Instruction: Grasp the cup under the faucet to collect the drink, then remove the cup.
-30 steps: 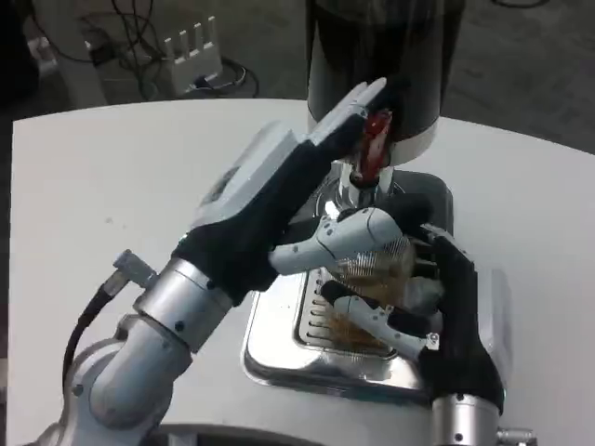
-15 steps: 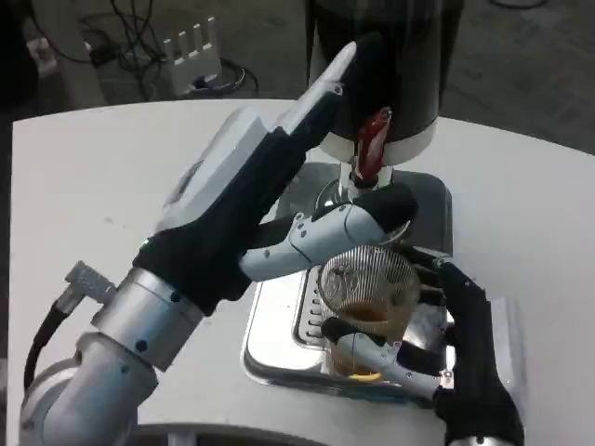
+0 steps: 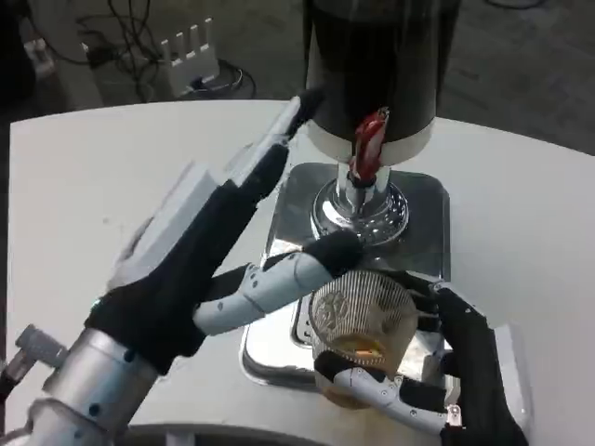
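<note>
The left hand (image 3: 200, 246) is the biggest thing here. It reaches in from the near left edge of the desk (image 3: 93, 177), and its fingers are spread apart and hold nothing. One long finger points up toward the dark drink machine (image 3: 376, 65) at the far edge. Another finger lies across, just beside the top of the cup (image 3: 363, 321), maybe touching it; I cannot tell which.

The right hand (image 3: 446, 372) comes in from the near right corner. Its fingers wrap around the cup from the right and from below, so this hand holds the cup.

The cup is clear with ribbed sides, and a little brown drink sits in the bottom. It stands close to upright, its long way running up and down. It is over the near edge of the shiny metal tray (image 3: 279, 344), closer to the robot than the silver faucet (image 3: 358, 200) with its red handle (image 3: 369, 141). So I think the cup has its drink and is partly taken away.

To finish, the cup should move toward the near right, kept upright so nothing spills. The left hand is very close and could bump it.

The desk is white and smooth. Behind it the floor is dark, with cables and a white power strip (image 3: 191, 56)
</note>
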Robot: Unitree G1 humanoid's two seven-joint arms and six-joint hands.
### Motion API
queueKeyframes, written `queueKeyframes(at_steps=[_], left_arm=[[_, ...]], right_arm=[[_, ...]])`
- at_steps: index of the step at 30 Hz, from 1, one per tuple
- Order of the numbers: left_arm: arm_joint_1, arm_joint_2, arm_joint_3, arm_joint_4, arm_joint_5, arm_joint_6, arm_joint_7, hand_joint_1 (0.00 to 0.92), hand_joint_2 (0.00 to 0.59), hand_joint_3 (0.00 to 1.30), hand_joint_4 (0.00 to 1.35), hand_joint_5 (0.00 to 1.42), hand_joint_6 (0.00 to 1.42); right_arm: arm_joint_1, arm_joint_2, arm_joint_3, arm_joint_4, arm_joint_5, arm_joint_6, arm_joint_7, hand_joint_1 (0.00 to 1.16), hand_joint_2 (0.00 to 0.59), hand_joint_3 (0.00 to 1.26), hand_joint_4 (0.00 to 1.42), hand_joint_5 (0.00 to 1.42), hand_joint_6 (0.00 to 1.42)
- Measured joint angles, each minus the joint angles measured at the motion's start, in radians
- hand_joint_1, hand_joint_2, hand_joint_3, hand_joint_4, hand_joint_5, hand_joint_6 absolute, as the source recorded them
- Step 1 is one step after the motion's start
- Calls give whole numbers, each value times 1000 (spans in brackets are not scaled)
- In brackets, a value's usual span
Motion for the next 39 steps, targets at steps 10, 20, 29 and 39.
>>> queueKeyframes(at_steps=[10,20,29,39], left_arm=[[249,10,64,82,11,-195,36,0,77,0,0,0,0],[342,85,110,187,141,-316,65,0,87,0,0,0,0],[403,133,135,197,256,-421,103,0,83,0,0,0,0],[462,147,154,176,383,-442,146,0,89,0,0,0,0]], right_arm=[[66,-3,10,-89,-14,2,61,902,80,952,1053,1244,1424],[94,-6,27,-154,-49,2,104,902,76,952,1053,1244,1424],[106,-8,27,-203,-60,2,132,900,68,957,1065,1244,1424],[146,-17,16,-285,-77,10,186,898,61,952,1065,1244,1424]])
